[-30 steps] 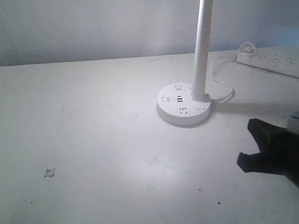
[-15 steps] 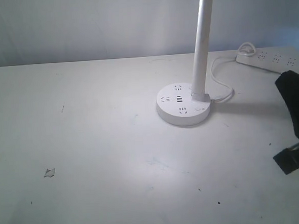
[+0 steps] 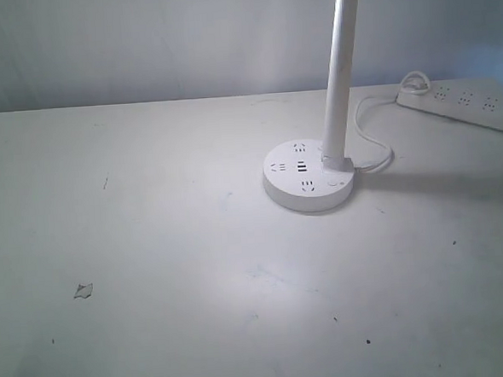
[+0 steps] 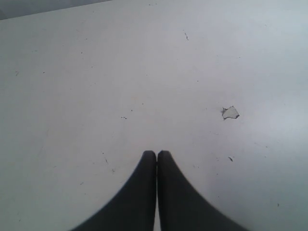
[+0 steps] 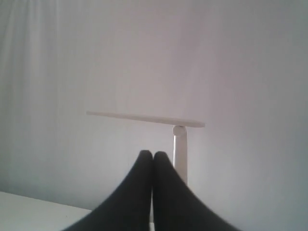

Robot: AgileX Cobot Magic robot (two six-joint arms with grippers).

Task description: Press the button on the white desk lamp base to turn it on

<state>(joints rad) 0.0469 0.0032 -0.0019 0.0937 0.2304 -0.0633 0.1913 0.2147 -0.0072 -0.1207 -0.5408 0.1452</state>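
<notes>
The white desk lamp base [image 3: 309, 185] is a round flat disc right of the table's middle, its slim stem [image 3: 340, 80] rising out of the top of the exterior view. The tiny button [image 3: 333, 183] sits on the base's near side beside the stem foot. No gripper shows in the exterior view. My right gripper [image 5: 153, 155] is shut and empty, raised and facing the wall; the lamp's stem [image 5: 180, 154] and flat head [image 5: 144, 118] show behind it. Over bare table my left gripper [image 4: 157, 154] is shut and empty.
A long white power strip [image 3: 464, 105] lies at the back right, and the lamp's cord [image 3: 376, 138] loops between it and the base. A small chip in the table surface [image 3: 83, 290] shows at the left, the same chip [image 4: 230, 112] appearing near the left gripper.
My right gripper, near the table at the right a second ago, moved away to the right and has left the exterior view. A bright patch of light lies on the table throughout.
</notes>
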